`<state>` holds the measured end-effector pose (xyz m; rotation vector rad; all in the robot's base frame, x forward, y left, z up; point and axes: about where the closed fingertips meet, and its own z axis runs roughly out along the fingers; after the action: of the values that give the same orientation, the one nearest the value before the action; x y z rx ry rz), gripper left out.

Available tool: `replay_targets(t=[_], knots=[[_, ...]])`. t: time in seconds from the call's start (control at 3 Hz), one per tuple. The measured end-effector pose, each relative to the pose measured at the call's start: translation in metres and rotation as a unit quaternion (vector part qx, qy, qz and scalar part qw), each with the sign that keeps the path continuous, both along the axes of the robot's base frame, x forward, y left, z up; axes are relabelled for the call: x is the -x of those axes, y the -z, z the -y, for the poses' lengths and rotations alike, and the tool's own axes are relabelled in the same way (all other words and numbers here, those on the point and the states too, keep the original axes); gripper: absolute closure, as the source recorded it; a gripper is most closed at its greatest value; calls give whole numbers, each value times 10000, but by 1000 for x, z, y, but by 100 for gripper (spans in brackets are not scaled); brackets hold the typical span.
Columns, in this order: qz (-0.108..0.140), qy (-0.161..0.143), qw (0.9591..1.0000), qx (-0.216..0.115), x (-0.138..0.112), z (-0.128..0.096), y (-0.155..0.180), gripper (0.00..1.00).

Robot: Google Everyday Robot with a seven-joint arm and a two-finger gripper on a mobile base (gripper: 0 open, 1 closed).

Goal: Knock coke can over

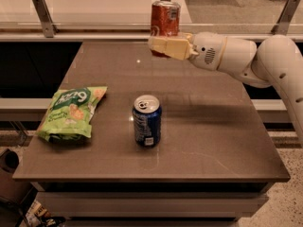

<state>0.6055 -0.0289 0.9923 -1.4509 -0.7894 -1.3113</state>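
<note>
The coke can is red-orange with a silver top and is held upright in my gripper above the far part of the brown table. My gripper reaches in from the right on a white arm. Its cream fingers lie across the front of the can's lower part and hide it. They grip the can.
A dark blue can stands upright in the middle of the table. A green chip bag lies at the left. A glass railing with metal posts runs behind the table's far edge.
</note>
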Motion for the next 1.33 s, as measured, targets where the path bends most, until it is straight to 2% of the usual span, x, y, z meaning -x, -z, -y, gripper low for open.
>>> replay_targets(t=[0.33,0.67,1.33], knots=[[596,268,9978,-56,-3,-4,8,100],[706,282,9971,-46,-3,-8,7,100],[717,251,9971,43,-3,-9,8,100]])
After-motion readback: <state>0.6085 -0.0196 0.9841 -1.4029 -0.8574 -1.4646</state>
